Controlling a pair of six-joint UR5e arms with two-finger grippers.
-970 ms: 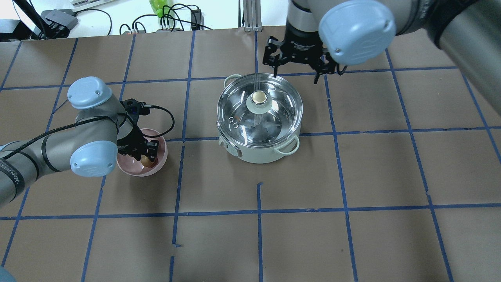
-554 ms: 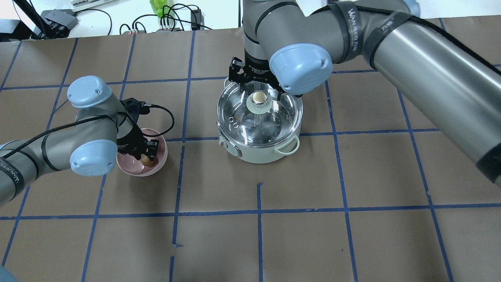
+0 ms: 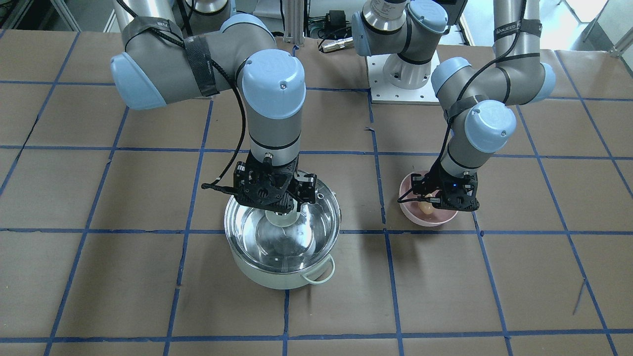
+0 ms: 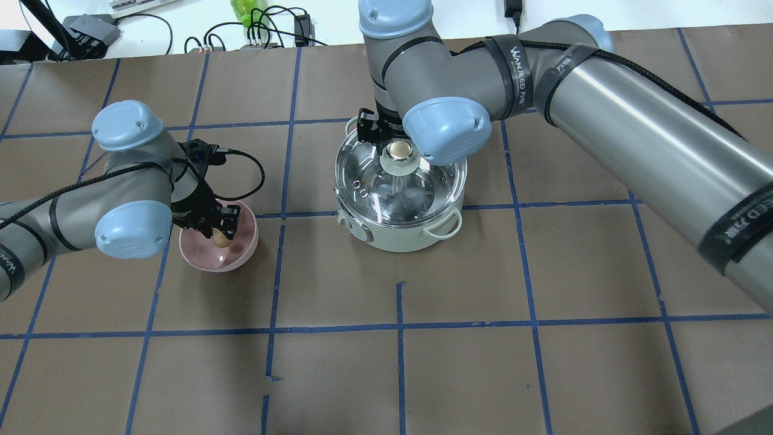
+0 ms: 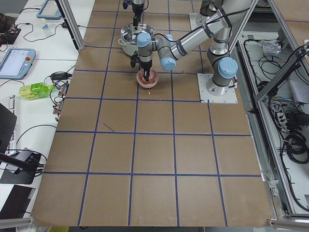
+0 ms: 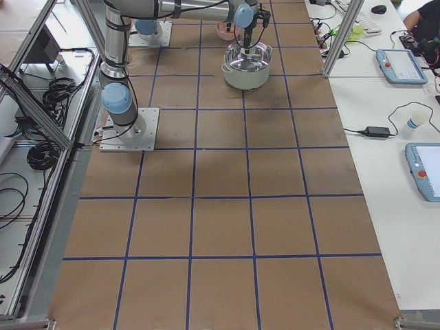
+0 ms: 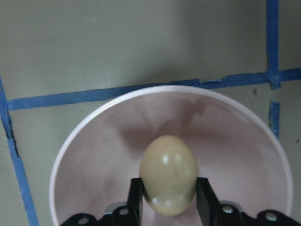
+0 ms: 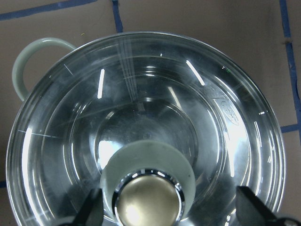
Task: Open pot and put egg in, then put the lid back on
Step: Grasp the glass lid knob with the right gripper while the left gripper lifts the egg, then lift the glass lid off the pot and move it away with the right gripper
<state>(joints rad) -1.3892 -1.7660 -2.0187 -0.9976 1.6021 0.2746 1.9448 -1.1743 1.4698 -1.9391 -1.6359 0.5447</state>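
Observation:
The mint-green pot (image 4: 398,237) stands mid-table with the glass lid (image 4: 416,190) on it. My right gripper (image 3: 278,203) is open and hangs straight over the lid. Its fingers (image 8: 91,212) stand wide on either side of the beige-topped knob (image 8: 148,200) without touching it. My left gripper (image 4: 221,228) is shut on the tan egg (image 7: 169,174). It holds the egg inside the pink bowl (image 4: 208,257), to the pot's left in the overhead view. The egg also shows in the front-facing view (image 3: 426,208).
Brown paper with blue tape lines covers the table (image 4: 398,362). The pot's loop handles (image 4: 444,226) stick out front and back. Cables and a green bottle (image 4: 244,12) lie beyond the far edge. The right arm's forearm (image 4: 634,121) crosses above the table's right half.
My right arm has swung from behind the pot to directly over the lid, with its open fingers now around the knob. My left gripper has shifted slightly back with the egg.

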